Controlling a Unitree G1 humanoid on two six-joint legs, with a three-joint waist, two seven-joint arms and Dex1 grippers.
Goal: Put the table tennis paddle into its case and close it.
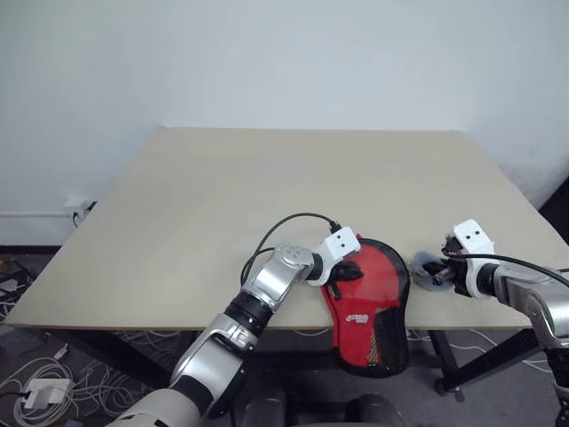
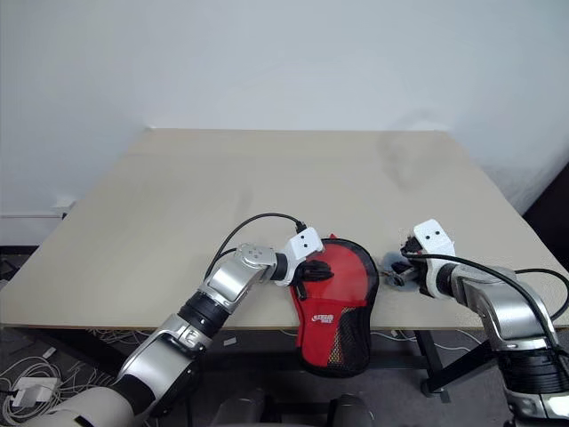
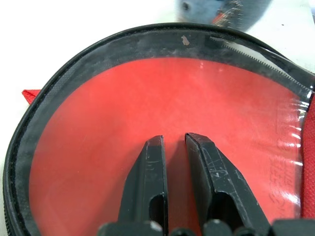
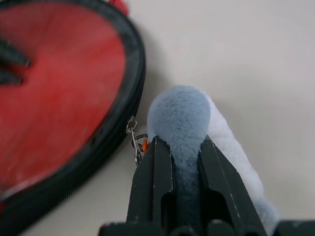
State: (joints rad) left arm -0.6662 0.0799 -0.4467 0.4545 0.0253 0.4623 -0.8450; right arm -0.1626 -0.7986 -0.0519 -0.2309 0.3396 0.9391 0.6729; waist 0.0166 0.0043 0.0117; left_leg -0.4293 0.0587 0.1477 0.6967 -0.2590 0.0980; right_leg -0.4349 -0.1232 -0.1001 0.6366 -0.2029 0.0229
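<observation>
Fingers of my right gripper [image 4: 177,147] pinch the fluffy blue zip charm [image 4: 184,118] at the case's [image 1: 391,342] three o'clock, my left gripper [image 3: 174,142] presses nearly shut on the paddle [image 3: 113,137] apparently inside, so I'd pull steadily along the rim on the bench [image 1: 222,196].

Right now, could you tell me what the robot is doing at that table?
It is packing a table tennis paddle, whose red face shows through the clear side of the case lying at the table's near edge. The left gripper presses on the clear side, fingers nearly together. The right gripper is shut on a fluffy blue-grey charm clipped to the zip pull.
</observation>
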